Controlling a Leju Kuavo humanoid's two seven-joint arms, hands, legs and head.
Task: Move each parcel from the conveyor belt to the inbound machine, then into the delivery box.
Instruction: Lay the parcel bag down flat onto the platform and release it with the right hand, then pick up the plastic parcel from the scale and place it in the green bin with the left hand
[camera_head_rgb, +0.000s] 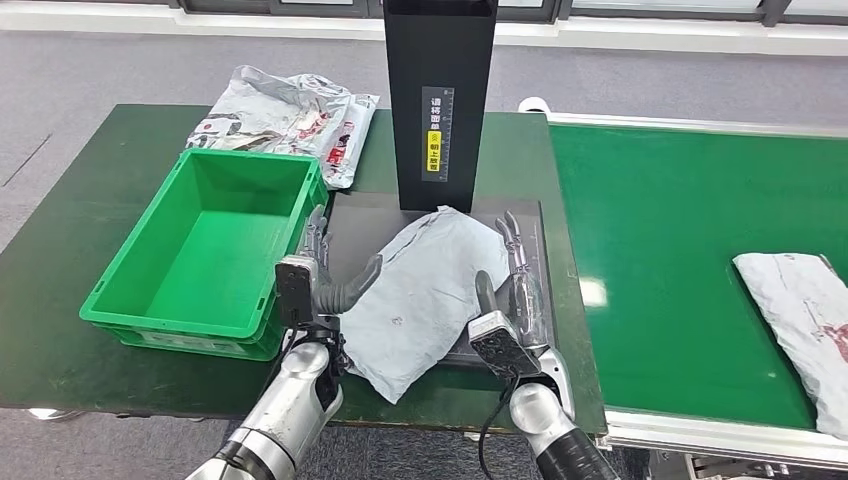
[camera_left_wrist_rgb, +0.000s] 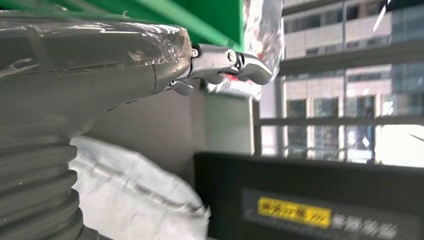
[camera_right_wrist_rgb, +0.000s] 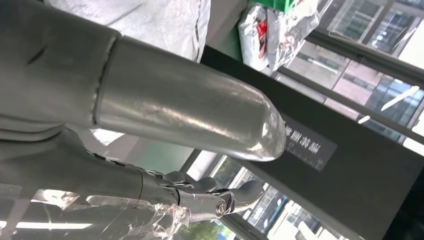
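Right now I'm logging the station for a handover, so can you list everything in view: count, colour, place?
parcel on the machine: one, grey-white, lying on the dark plate between both hands.
parcel on the belt: one, grey-white with red marks, far right, partly cut off.
parcel pile: a heap, count unclear, silver-white with red print, behind the box.
delivery box: one, green, nothing inside, left of the machine.
inbound machine: one, black upright tower with a yellow label, on a dark flat plate.
conveyor belt: one, green, on the right.
table: one, dark green, under the box and the machine.
left hand: grey, at the parcel's left edge.
right hand: grey, at the parcel's right edge.
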